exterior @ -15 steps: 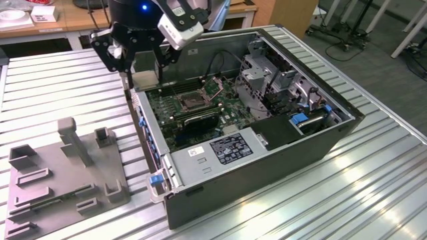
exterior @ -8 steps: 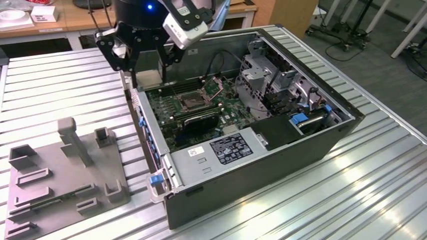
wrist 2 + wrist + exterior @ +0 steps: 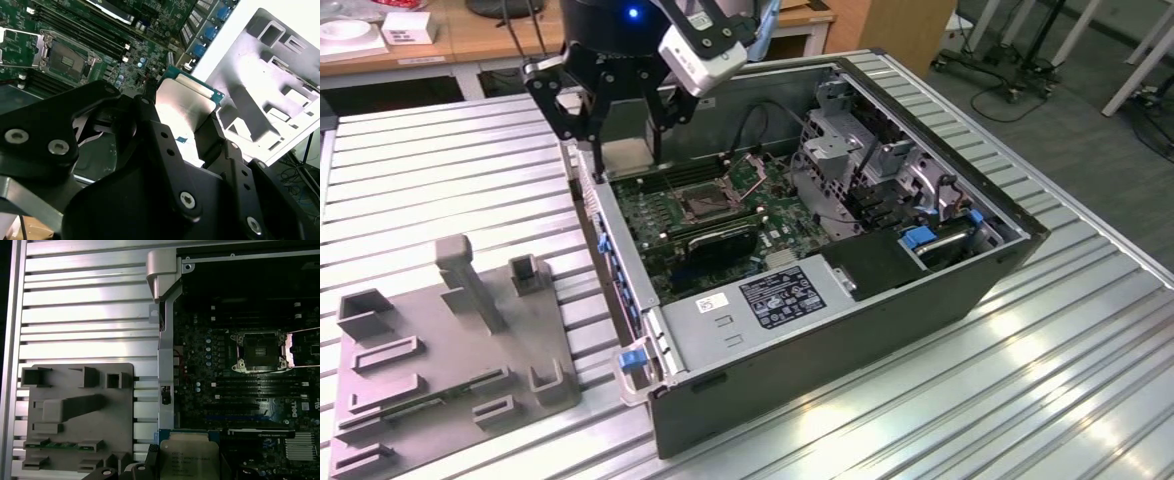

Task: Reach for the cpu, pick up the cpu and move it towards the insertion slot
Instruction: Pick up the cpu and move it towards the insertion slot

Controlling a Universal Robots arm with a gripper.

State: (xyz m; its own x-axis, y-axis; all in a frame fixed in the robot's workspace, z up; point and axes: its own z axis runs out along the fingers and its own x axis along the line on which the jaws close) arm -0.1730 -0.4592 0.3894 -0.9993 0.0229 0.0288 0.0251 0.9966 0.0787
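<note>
CPU in the grip, carried over the case wall

CPU point(image 3: 182, 107) is already picked up, so I judge the carry toward the slot to be the step in hand. The gripper point(image 3: 187, 125) has its black fingers point(image 3: 165, 145) closed on the chip's two opposite edges, and the pale metal face shows between them in both wrist views.

In the exterior view the gripper point(image 3: 630, 120) hangs above the computer case point(image 3: 854, 320), at the wall on that view's left, near the far corner. The insertion slot point(image 3: 696, 203) sits on the board inside the case, apart from the chip, with its bracket swung open and the dark square bare.

As I read it, the remaining travel is inward from the case wall point(image 3: 166, 355) to the slot point(image 3: 260, 351), and the chip should come over it flat and squared to the frame.

Room looks fair: the board around the slot is low. The memory slots point(image 3: 255, 387) lie just beside it, and the drive cage point(image 3: 854, 150) rises on the far side of the case. The grey tray point(image 3: 447, 350) stands outside the case, well apart.
</note>
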